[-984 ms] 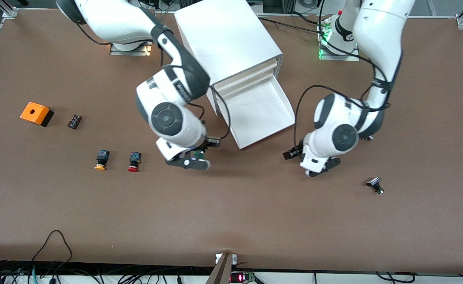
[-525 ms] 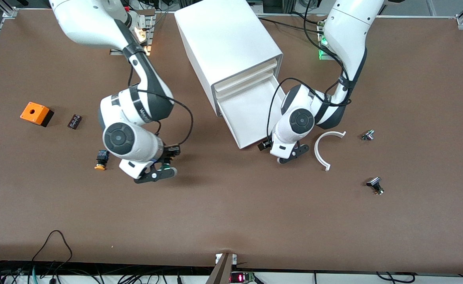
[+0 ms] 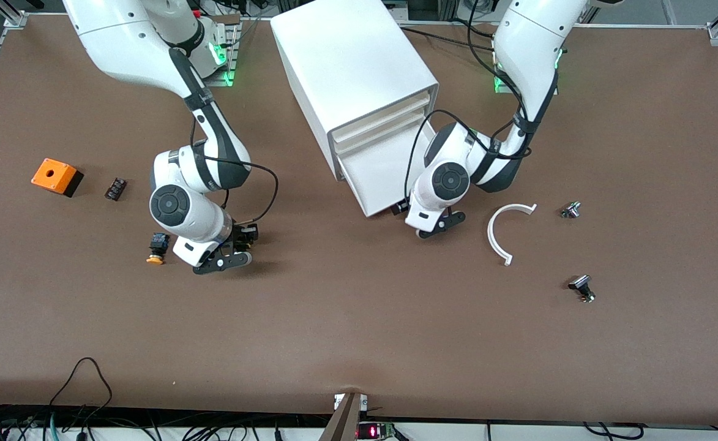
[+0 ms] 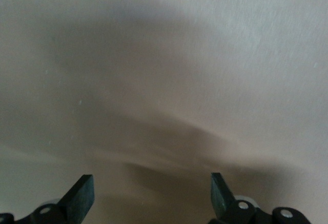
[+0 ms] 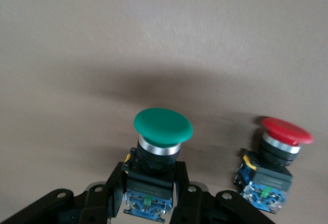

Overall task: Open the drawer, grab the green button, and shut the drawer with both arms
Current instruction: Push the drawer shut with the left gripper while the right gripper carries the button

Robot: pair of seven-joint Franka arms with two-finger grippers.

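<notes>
From the front view I cannot see the green button (image 5: 163,126): the right arm's wrist covers it, and the red-capped button (image 5: 284,131) too. The right wrist view shows the right gripper (image 5: 148,185) clamped on the button's body, over the table just beside the red-capped button. The left gripper (image 3: 435,223) stands with fingers apart at the drawer (image 3: 383,174), about 5 o'clock of its front. Since half a second ago, the drawer sits further in.

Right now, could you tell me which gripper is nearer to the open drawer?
Left. The left gripper, open, sits at the drawer front's corner. The right gripper, holding the green button, is near the red button.
</notes>
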